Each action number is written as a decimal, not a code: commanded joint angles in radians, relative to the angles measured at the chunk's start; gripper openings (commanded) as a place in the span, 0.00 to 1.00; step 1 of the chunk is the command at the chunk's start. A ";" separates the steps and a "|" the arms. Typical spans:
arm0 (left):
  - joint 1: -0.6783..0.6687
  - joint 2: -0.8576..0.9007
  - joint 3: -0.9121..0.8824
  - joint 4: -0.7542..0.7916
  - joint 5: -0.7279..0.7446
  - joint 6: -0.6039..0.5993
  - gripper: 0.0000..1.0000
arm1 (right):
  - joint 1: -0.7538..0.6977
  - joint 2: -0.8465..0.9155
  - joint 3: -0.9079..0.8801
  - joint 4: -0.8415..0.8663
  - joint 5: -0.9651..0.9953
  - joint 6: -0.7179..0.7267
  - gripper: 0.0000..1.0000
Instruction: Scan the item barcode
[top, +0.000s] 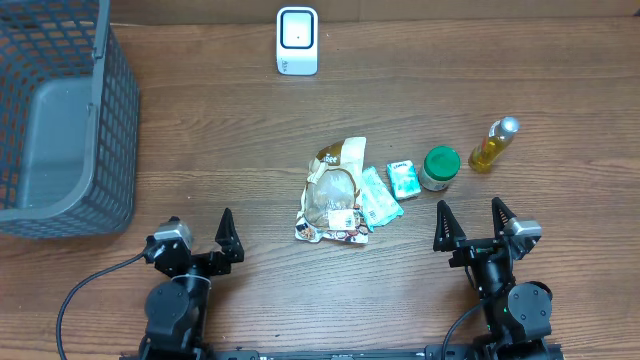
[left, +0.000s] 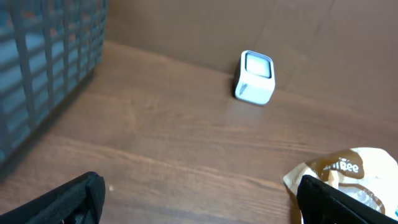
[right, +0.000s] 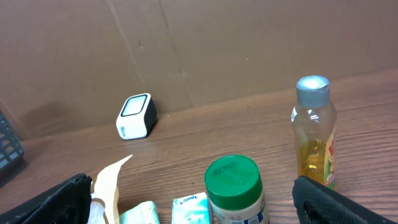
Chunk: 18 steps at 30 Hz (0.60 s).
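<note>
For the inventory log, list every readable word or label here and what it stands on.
"Kleenex": on the small tissue pack.
"...ee": end of a word on the crumpled bag; earlier letters unclear.
Labels on the bottle, the green-lidded jar and the scanner: too blurred to read.

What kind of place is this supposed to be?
Probably a mock shop checkout: a small white box-shaped scanner, a grey plastic mesh basket, and groceries such as a green-lidded jar and a crinkled snack bag.

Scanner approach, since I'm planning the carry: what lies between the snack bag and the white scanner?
Nothing: only bare tabletop separates the snack bag from the scanner, clearest in the overhead view.
</note>
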 joint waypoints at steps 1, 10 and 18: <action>0.043 -0.058 -0.013 0.014 0.079 0.116 0.99 | -0.005 -0.010 -0.011 0.005 -0.002 -0.004 1.00; 0.060 -0.057 -0.016 0.014 0.116 0.239 0.99 | -0.005 -0.010 -0.011 0.005 -0.002 -0.004 1.00; 0.060 -0.057 -0.016 0.016 0.123 0.264 1.00 | -0.005 -0.010 -0.011 0.005 -0.002 -0.004 1.00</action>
